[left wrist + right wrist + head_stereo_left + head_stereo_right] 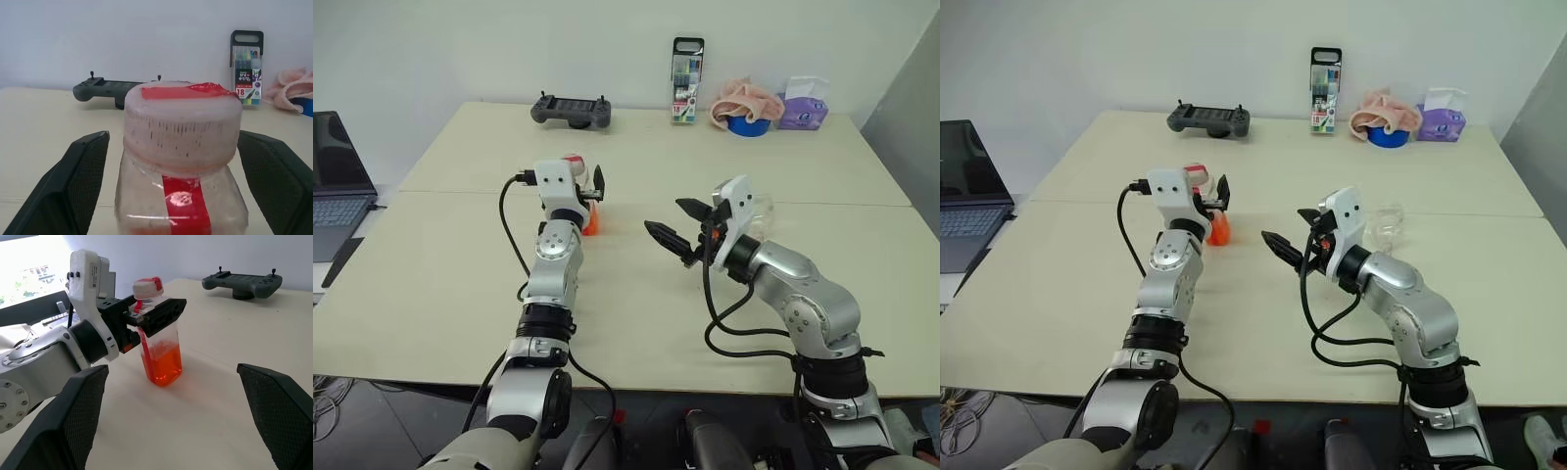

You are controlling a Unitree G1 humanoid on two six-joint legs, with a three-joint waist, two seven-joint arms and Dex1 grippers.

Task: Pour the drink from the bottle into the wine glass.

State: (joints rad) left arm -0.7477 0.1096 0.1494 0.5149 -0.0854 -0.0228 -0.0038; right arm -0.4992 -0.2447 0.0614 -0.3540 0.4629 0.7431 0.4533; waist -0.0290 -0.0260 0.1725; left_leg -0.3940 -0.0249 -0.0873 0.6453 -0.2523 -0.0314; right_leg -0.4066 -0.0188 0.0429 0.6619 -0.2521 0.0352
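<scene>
Where pale beige tabletop [460,284] fills the middle of the frame, split by a seam running left to right across it; plain white wall behind, grey panel at right edge.

Along the far edge, upper centre: dark grey handheld controller [572,111] with small sticks, lying flat. Right of it, upright black-framed marker pack [686,80] with coloured pens behind clear plastic. Further toward upper right: crumpled pink cloth [747,98] draped over a blue round thing [747,125], then a purple tissue pack [802,112]. At left edge, open laptop [335,186] on a separate surface.

Left of centre: bottle [159,333], clear squarish plastic, ribbed whitish cap with red tape on top, pinkish-red strip down the side, standing upright on the tabletop. Drink [163,363], translucent orange-red, filling only the lowest part. Left claw [173,181] reached forward with the bottle neck between its black ribbed fingers [80,181], jaws spread wide, gaps showing on both sides of the cap; nothing gripped.

Right of centre: right claw [677,227] hanging above the tabletop, pointing toward frame left, jaws wide apart, empty, well apart from the bottle. Wine glass [1386,225], clear and colourless with rounded bowl, standing behind the right wrist, largely hidden by the white wrist housing; stem and foot hard to make out. Black cables looping off both forearms.
</scene>
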